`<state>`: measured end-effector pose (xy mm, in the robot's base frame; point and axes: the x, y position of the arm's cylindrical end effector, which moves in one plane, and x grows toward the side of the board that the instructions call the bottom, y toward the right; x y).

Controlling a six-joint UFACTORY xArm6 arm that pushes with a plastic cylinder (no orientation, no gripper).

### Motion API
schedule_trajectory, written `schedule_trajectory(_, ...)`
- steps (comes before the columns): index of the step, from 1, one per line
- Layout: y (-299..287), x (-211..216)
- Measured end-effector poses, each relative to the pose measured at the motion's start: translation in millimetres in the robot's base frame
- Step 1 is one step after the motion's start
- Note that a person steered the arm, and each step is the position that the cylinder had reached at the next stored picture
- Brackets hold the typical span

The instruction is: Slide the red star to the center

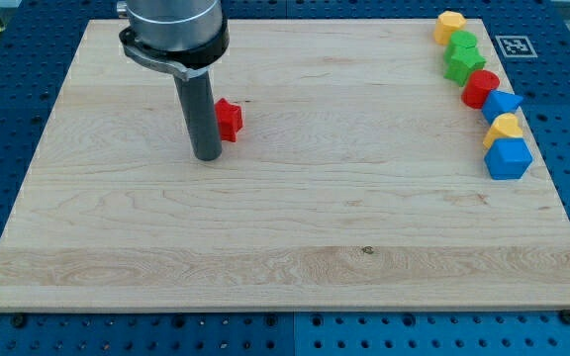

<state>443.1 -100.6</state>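
Observation:
The red star [229,120] lies on the wooden board [285,227], in the upper left part of the view. My rod comes down from the view's top. My tip [207,155] rests on the board just left of and slightly below the red star, and the rod covers the star's left edge. I cannot tell whether the rod touches the star.
Several blocks stand in a line along the board's right edge: a yellow one [449,24], two green ones [462,60], a red round one [480,88], a blue triangle [503,104], a small yellow one [504,128] and a blue one [509,158]. A marker tag [514,45] sits at the top right corner.

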Motion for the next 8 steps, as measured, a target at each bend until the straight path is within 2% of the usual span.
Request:
schedule_trajectory(2, -37, -44)
schedule_trajectory(3, -36, -68)
schedule_trajectory(4, -11, -70)
schedule_trajectory(6, 3, 6)
schedule_trajectory(7, 16, 19)
schedule_trajectory(8, 13, -3)
